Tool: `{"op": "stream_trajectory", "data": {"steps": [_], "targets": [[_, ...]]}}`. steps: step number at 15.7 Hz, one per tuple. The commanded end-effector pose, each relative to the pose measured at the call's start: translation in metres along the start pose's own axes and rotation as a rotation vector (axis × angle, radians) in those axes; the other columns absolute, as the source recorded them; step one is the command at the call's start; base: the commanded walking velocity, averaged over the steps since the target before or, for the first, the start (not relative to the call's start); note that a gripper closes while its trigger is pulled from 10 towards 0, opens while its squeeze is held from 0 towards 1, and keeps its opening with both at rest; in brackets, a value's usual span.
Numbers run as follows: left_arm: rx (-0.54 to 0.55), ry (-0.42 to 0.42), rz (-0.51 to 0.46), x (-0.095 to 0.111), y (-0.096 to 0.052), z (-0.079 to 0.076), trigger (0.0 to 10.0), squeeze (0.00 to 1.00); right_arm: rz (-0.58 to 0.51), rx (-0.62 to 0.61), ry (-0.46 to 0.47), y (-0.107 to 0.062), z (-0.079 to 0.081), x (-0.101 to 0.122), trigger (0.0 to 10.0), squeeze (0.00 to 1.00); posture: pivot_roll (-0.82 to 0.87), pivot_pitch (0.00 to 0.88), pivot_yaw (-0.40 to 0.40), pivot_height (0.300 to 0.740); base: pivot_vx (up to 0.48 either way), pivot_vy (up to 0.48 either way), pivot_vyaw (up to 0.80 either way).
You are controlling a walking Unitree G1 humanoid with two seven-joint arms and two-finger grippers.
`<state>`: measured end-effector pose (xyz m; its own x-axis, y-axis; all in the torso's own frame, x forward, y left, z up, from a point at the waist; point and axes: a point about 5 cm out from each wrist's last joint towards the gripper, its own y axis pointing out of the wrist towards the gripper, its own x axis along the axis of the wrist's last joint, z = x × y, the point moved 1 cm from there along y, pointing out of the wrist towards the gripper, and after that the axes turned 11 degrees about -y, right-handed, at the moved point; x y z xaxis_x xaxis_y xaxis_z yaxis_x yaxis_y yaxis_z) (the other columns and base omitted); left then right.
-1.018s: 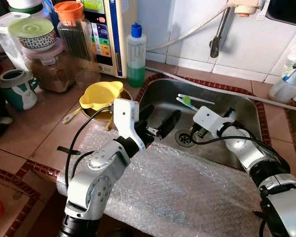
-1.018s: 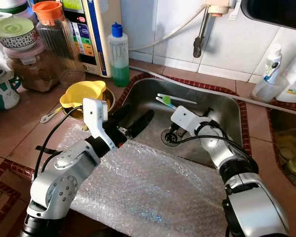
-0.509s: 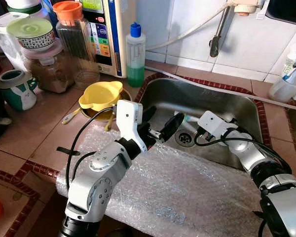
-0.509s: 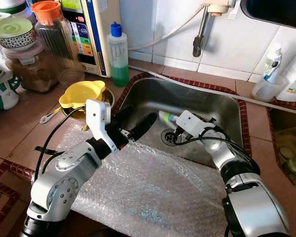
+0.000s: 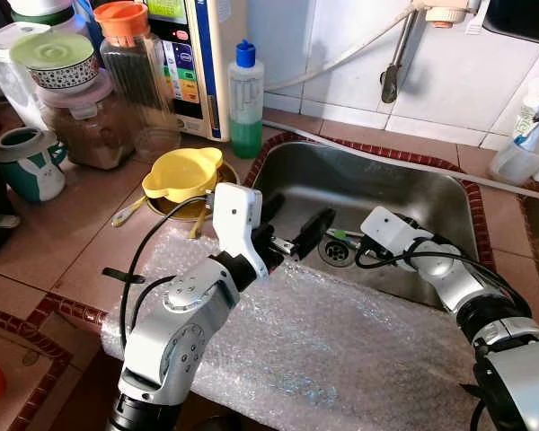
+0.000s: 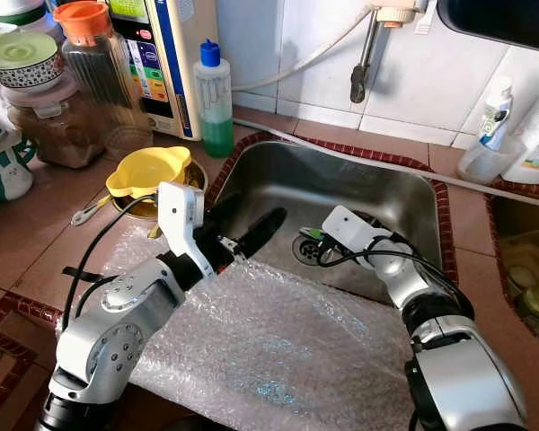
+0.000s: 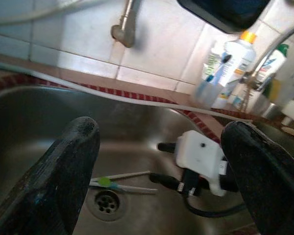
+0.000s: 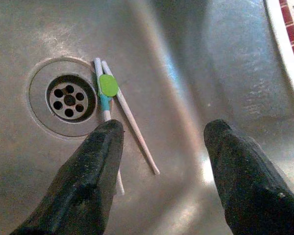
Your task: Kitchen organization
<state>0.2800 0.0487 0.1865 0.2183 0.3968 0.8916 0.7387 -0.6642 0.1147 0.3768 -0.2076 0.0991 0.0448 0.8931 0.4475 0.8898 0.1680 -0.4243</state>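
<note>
Chopsticks (image 8: 108,93): a pale training pair joined by a green clip, lying on the sink floor, touching the drain's rim.
Drain (image 8: 68,99): just beside the chopsticks.
Sink (image 5: 377,184): steel basin set into the tiled bench.
Right gripper (image 8: 161,142): reaching down into the basin, jaws spread wide and empty, one finger over the chopsticks' lower ends.
Left gripper (image 5: 296,232): forearm raised over the bubble wrap (image 5: 341,350), pointing across the sink's near edge, jaws wide apart, holding nothing.
Yellow bowl (image 5: 181,172): on the bench beyond the left arm.
</note>
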Motion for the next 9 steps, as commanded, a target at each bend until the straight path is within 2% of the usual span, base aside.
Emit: {"op": "stream_trajectory", "data": {"steps": [1,5,8,9], "targets": [[0.031,0.039,-0.043,0.009,0.001,0.003,10.0,1.0,-0.007,-0.04,0.045,-0.002,-0.005,-0.001,10.0,1.0,0.04,0.105,0.008,0.74,0.0,0.0,0.0],[0.091,0.092,-0.084,0.018,0.0,0.015,10.0,1.0,-0.034,-0.135,0.144,-0.004,-0.01,0.003,10.0,1.0,0.02,0.103,0.011,0.74,0.0,0.0,0.0],[0.162,0.151,-0.138,0.03,0.003,0.03,10.0,1.0,-0.104,-0.297,0.339,-0.013,-0.01,0.011,10.0,1.0,0.01,0.104,0.016,0.74,0.0,0.0,0.0],[0.175,0.155,-0.146,0.032,0.003,0.033,10.0,1.0,-0.13,-0.34,0.353,-0.017,-0.012,0.015,10.0,1.0,0.01,0.103,0.017,0.74,0.0,0.0,0.0]]}}
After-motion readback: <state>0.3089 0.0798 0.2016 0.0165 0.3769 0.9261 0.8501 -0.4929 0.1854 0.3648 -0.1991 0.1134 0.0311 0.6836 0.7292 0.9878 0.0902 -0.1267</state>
